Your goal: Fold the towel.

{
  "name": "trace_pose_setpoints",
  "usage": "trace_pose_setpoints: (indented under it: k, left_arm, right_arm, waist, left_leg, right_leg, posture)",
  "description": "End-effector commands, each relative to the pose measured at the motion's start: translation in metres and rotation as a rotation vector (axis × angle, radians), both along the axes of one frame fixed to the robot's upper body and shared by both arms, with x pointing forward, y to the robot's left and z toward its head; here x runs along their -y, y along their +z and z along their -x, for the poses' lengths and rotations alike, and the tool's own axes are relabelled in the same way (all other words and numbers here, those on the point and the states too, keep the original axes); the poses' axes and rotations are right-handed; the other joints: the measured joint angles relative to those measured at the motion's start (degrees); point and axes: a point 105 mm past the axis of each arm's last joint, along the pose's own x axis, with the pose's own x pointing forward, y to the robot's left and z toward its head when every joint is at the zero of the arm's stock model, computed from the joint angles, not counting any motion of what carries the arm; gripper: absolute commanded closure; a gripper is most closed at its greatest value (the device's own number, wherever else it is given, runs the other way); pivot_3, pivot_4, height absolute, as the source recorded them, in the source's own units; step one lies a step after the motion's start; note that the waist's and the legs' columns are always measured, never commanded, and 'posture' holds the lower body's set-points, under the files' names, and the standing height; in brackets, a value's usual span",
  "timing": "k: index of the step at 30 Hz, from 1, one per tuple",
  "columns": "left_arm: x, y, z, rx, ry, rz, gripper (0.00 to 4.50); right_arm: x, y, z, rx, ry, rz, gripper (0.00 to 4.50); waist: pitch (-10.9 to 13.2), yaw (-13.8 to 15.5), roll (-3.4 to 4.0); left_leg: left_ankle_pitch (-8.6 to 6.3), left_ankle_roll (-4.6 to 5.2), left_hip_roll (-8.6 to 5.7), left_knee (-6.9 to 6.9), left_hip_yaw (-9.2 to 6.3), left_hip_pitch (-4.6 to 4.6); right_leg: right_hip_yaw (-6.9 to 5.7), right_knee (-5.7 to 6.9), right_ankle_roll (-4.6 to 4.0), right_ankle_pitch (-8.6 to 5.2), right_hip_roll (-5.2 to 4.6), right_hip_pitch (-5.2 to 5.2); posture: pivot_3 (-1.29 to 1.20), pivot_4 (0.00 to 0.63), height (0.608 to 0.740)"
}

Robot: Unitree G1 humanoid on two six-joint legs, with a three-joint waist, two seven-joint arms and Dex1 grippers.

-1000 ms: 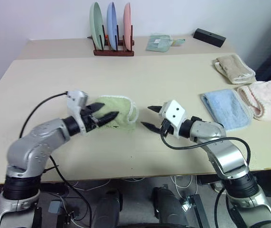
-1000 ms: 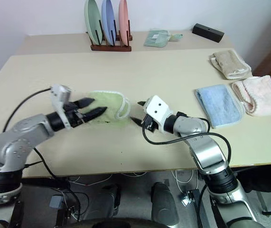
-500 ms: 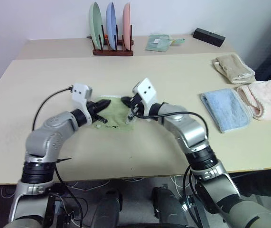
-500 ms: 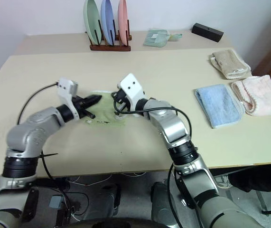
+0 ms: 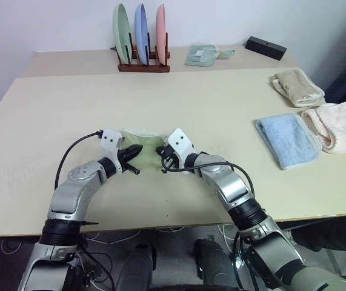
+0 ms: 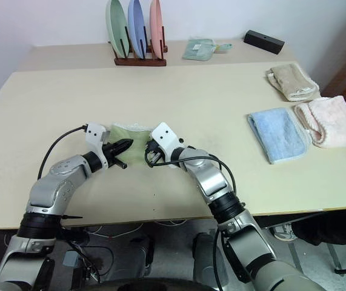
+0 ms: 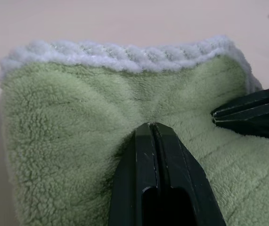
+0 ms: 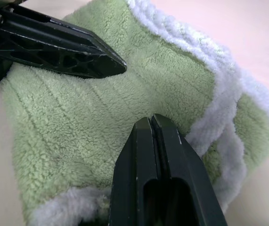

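Observation:
The towel (image 5: 143, 139) is light green terry with white stitched edging, lying bunched into a small folded pad near the table's front middle. My left gripper (image 5: 134, 153) rests on its left part, shut, with its tips pressed into the pile (image 7: 149, 126). My right gripper (image 5: 163, 159) comes in from the right side, also shut, its tips on the cloth (image 8: 150, 120) beside a doubled white edge. The two grippers' tips lie close together on the towel (image 8: 162, 80), pointing at each other. No cloth shows between either pair of fingers.
A light blue folded towel (image 5: 286, 140), a pink one (image 5: 336, 126) and a beige one (image 5: 298, 86) lie at the right. At the back stand a plate rack (image 5: 141, 37), a small green dustpan (image 5: 203, 54) and a black box (image 5: 266, 46).
Both grippers were open a second ago and have shut. Both arms have sunk and drawn together onto the towel, which now lies flatter and more compact.

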Motion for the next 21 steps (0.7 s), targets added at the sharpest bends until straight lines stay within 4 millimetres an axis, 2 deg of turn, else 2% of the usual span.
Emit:
trace_pose_setpoints:
  k: [1, 4, 7, 9, 10, 15, 21]
  left_arm:
    - [-0.018, 0.025, 0.002, 0.053, 0.048, 0.115, 4.23]
    - [-0.043, 0.035, 0.005, 0.028, 0.106, 0.11, 3.29]
    - [-0.062, 0.044, 0.007, 0.018, 0.158, 0.131, 1.68]
    - [-0.074, 0.049, 0.006, -0.013, 0.195, 0.181, 0.72]
    - [-0.076, 0.049, 0.006, -0.033, 0.202, 0.196, 0.08]
    - [-0.06, 0.031, 0.006, -0.18, 0.151, 0.266, 0.03]
    - [-0.032, 0.008, 0.01, -0.3, 0.048, 0.248, 0.03]
  right_arm:
    - [0.008, 0.041, 0.007, 0.119, 0.041, -0.06, 4.25]
    - [0.019, 0.059, 0.018, 0.2, 0.091, 0.009, 3.32]
    - [0.026, 0.067, 0.031, 0.261, 0.149, 0.085, 1.7]
    - [0.031, 0.073, 0.048, 0.296, 0.219, 0.119, 0.71]
    - [0.032, 0.074, 0.053, 0.301, 0.234, 0.129, 0.11]
    - [0.037, 0.07, 0.059, 0.32, 0.242, 0.18, 0.05]
    - [0.041, 0.076, 0.063, 0.35, 0.26, 0.19, 0.05]
  waist:
    - [0.0, 0.0, 0.0]
    - [0.0, 0.0, 0.0]
    - [0.0, -0.1, 0.0]
    - [0.0, 0.1, -0.01]
    - [0.0, 0.1, -0.01]
    - [0.0, 0.2, -0.04]
    - [0.0, 0.2, -0.05]
  left_leg:
    - [0.0, 0.0, 0.0, 0.0, -0.01, -0.03]
    - [0.0, 0.0, 0.0, 0.03, -0.03, -0.12]
    - [0.0, 0.0, 0.01, -0.02, -0.03, -0.07]
    - [0.0, 0.01, 0.01, -0.02, -0.03, -0.08]
    - [0.0, 0.01, 0.0, -0.02, -0.03, -0.1]
    - [0.0, 0.0, 0.0, 0.03, -0.05, -0.08]
    - [0.0, 0.0, 0.0, 0.06, -0.05, -0.09]
  right_leg:
    - [0.0, 0.0, 0.0, 0.0, 0.0, -0.02]
    - [0.0, 0.04, 0.0, 0.0, 0.0, -0.11]
    - [-0.01, 0.06, 0.01, -0.01, 0.0, -0.11]
    - [-0.02, 0.04, 0.02, -0.02, 0.0, -0.09]
    - [-0.02, 0.02, 0.03, -0.02, 0.0, -0.1]
    - [-0.04, 0.02, 0.04, -0.03, 0.0, -0.02]
    - [-0.05, 0.01, 0.04, -0.03, 0.0, -0.02]
  posture:
    - [0.0, 0.15, 0.74]
    - [0.0, 0.15, 0.74]
    - [0.0, 0.15, 0.74]
    - [0.0, 0.15, 0.74]
    - [0.0, 0.15, 0.74]
    - [0.0, 0.15, 0.74]
    - [0.0, 0.15, 0.74]
